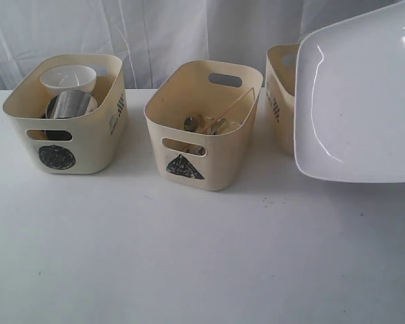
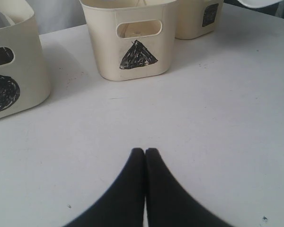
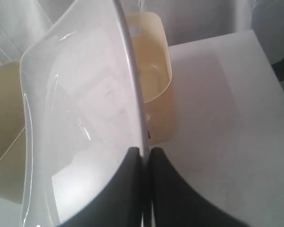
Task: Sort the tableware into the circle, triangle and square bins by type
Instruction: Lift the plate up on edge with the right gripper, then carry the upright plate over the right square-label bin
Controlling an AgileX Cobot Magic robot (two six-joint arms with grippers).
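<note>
The right pincer [image 3: 144, 153] pinches the rim of the white rounded-square plate [image 3: 80, 118]. The plate is held up tilted by the square bin [image 1: 281, 101] and hides most of it in the exterior view. The left pincer [image 2: 145, 152], pressed together and empty, hangs above the tabletop [image 2: 217, 118] facing the triangle bin [image 2: 99, 47], whose cutlery is hard to make out. The circle bin [image 1: 88, 145] holds a small white bowl [image 1: 67, 79] and a steel mug [image 1: 71, 104]. The bins' side print is unreadable.
</note>
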